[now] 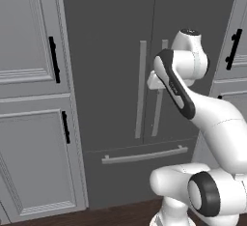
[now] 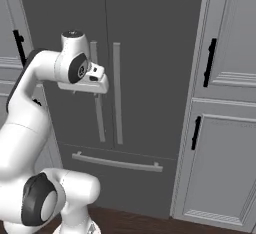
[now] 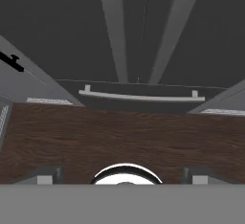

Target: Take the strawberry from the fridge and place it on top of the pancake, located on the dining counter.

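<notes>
The fridge (image 1: 116, 75) (image 2: 150, 53) stands straight ahead, dark grey, with both doors shut. Its two long vertical bar handles (image 1: 141, 90) (image 2: 117, 93) flank the centre seam, and a horizontal drawer handle (image 3: 141, 96) runs below them. My hand (image 2: 94, 80) hovers just in front of the handles at mid height and points down towards the floor. My gripper (image 3: 122, 176) is open, its fingertips (image 3: 45, 175) far apart with nothing between them. The strawberry, the pancake and the dining counter are out of view.
Light grey panelled cabinets with black handles (image 1: 54, 60) (image 2: 210, 62) flank the fridge on both sides. A dark wood floor (image 3: 119, 132) runs along the base of the fridge. My own arm (image 1: 212, 119) fills the space before the right door.
</notes>
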{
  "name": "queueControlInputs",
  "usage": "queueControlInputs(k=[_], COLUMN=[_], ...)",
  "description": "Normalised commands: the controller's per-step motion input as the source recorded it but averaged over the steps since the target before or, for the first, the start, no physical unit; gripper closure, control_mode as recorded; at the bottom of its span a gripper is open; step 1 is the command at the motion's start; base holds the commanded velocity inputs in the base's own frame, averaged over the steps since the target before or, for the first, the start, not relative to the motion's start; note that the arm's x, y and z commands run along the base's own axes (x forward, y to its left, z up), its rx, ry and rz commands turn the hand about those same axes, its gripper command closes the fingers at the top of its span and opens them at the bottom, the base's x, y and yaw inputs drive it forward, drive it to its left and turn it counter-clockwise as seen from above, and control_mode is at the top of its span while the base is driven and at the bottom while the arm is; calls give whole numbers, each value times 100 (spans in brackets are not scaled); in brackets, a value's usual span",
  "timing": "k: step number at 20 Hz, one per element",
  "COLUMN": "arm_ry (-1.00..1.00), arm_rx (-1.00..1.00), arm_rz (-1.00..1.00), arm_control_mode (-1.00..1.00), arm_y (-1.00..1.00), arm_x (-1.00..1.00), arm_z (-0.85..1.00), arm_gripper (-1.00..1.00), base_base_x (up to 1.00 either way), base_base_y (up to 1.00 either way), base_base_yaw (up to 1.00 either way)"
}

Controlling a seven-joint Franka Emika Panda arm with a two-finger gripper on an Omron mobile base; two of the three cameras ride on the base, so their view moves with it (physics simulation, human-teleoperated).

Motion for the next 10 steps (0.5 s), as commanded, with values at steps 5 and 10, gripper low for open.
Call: queueControlInputs(k=[5,10], arm_ry=[0,0], arm_rx=[0,0], arm_rz=[0,0], arm_control_mode=[100,100], arm_y=[0,0], arm_x=[0,0], arm_z=[0,0], arm_gripper=[-100,-100], base_base_x=[-50,-20], base_base_y=[17,-10], base_base_yaw=[0,2])
